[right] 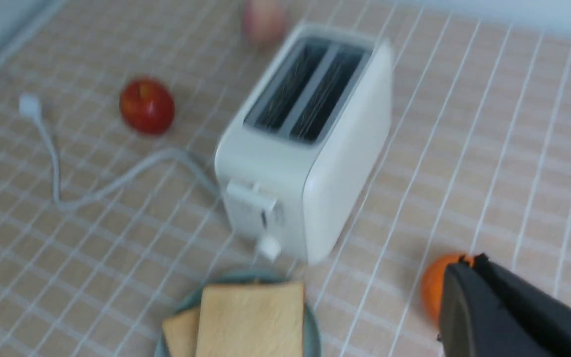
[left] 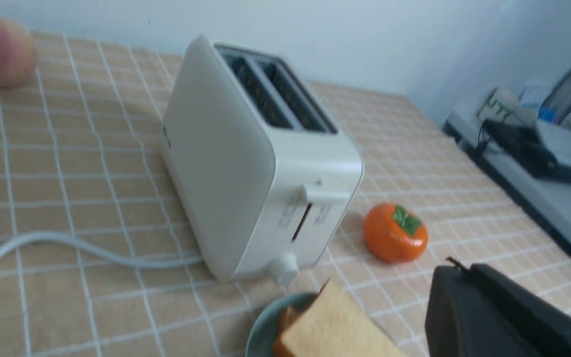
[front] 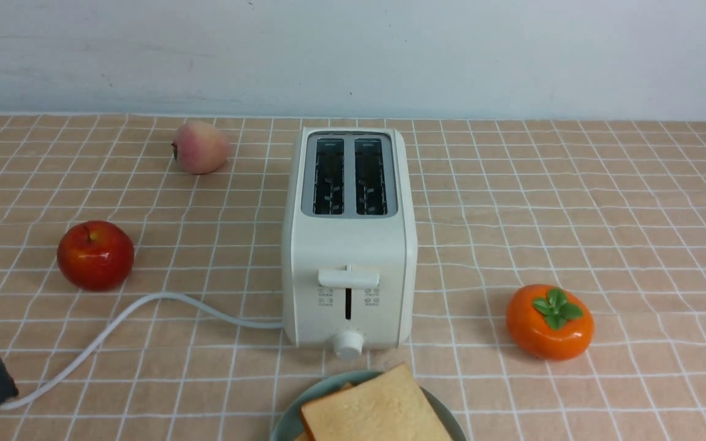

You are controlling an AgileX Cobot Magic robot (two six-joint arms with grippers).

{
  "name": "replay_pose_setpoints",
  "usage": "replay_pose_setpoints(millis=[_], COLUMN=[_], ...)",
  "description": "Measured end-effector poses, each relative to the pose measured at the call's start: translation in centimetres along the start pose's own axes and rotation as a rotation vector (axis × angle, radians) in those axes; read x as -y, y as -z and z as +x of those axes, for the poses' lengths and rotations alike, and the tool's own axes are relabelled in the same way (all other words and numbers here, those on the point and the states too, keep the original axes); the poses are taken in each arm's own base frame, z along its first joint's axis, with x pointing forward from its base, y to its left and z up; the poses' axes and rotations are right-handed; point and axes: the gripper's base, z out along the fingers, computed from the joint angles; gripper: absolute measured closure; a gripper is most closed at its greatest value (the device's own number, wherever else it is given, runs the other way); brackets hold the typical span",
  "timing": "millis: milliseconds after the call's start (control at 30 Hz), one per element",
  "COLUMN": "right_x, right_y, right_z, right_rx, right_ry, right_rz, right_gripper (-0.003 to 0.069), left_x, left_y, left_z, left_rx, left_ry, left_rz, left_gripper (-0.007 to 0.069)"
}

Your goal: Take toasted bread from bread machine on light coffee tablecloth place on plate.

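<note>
Both slots (front: pixel 350 177) of the bread machine (front: pixel 349 245) look dark and empty. The toasted bread (front: pixel 377 407) lies on the plate (front: pixel 288 419) at the middle of the tabletop's near edge, just in front of the machine's knob. One slice sits flat on top and a second peeks out beneath it. I judge the moving finished, so the step in hand is getting both arms clear.

My left pincer (left: pixel 459 287) is pressed together with nothing in it, raised by the near-left corner. My right pincer (right: pixel 469 277) is also pressed together and empty. It is out of the front view, and its own camera puts it on the persimmon's side of the plate.

To do this well I would keep each arm raised while drawing it back, so no finger drags the light coffee tablecloth (front: pixel 604 202) and shifts the plate. The plate's front is cut off by the front view, so I cannot tell how much margin it has at the near edge. A small tug could matter.

On the right I would keep above the persimmon (front: pixel 549 321), which may roll if clipped. On the left I would keep off the power cord (front: pixel 114 324), which trails toward that corner. A snag there could pull the machine. The red apple (front: pixel 95 254) and the peach (front: pixel 201 147) lie well apart from either path.
</note>
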Motion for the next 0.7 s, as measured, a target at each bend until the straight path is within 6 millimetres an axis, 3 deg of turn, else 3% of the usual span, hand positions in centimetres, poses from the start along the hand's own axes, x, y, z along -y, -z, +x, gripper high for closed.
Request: replay_pose_setpoints(millis=[67, 200, 367, 467, 700], right_x=[-0.1, 0.2, 1.3, 1.7, 1.9], right_y=[2.8, 5.8, 4.2, 3.2, 2.7], right_z=[2.1, 7.7, 14.7, 16.7, 17.3], right_rx=[0.160, 0.420, 0.580, 0.639, 0.670], right_ry=[0.029, 0.021, 0.033, 0.031, 0.020], right_rz=[0.040, 0.087, 0.130, 0.134, 0.136], right_gripper=[0.0675, 0.0672, 0.0667, 0.0666, 0.0657], left_x=[0.0, -0.3, -0.6, -0.8, -1.1], left_y=[-0.1, -0.5, -1.1, -1.8, -3.1], left_z=[-0.3, -0.4, 0.0, 0.2, 0.5], left_rx=[0.063, 0.149, 0.147, 0.119, 0.067], left_ry=[0.001, 0.004, 0.006, 0.009, 0.026], left_rz=[0.015, 0.031, 0.021, 0.005, -0.022], left_gripper=[0.0638, 0.0638, 0.0638, 0.0638, 0.0638])
